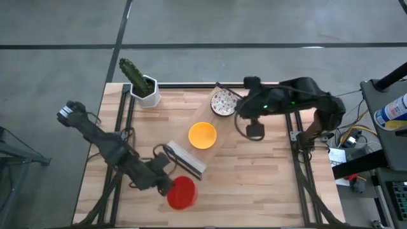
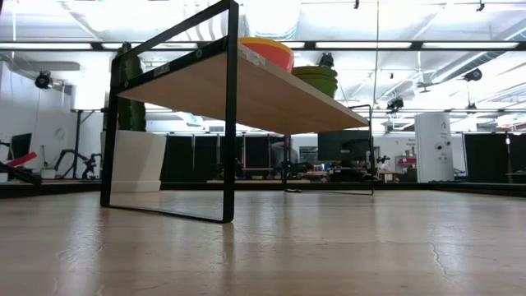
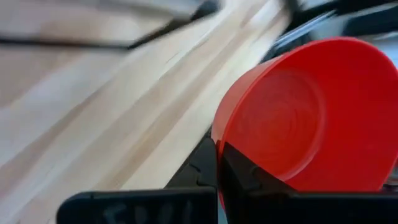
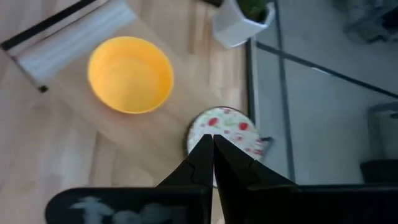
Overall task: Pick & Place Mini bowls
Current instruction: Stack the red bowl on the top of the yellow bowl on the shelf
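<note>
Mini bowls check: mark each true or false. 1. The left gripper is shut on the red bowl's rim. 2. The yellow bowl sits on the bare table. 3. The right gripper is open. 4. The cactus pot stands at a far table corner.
1. True: left gripper pinches the red bowl.
2. False: the yellow bowl sits on the small raised shelf.
3. False: right gripper is shut, above the patterned bowl.
4. True: cactus pot.

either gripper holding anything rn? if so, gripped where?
Left gripper is shut on the red bowl, pinching its rim. Right gripper is shut, holding nothing, above the patterned bowl.
</note>
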